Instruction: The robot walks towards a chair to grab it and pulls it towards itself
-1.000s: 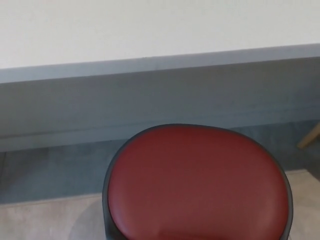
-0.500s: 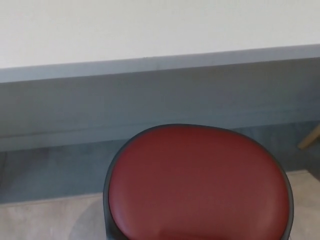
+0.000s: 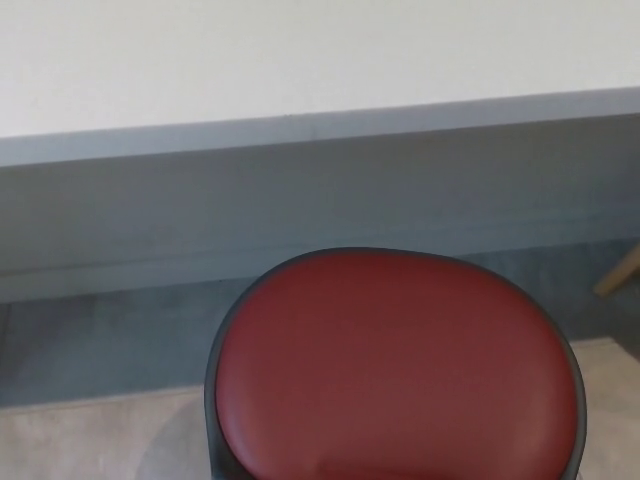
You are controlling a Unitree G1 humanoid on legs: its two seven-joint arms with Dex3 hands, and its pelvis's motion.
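chair (image 3: 395, 365): red seat with dark rim sitting low centre-right, cut off by bottom edge | desk (image 3: 300, 60): white top lying beyond it | wooden leg (image 3: 620, 272): showing at right edge | hands: neither showing, fingers' state unknowable

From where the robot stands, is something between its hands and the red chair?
Nothing visible. The chair fills the lower middle of the head view, with only floor beside it and the wall behind. Neither hand shows, so the gap itself cannot be judged.
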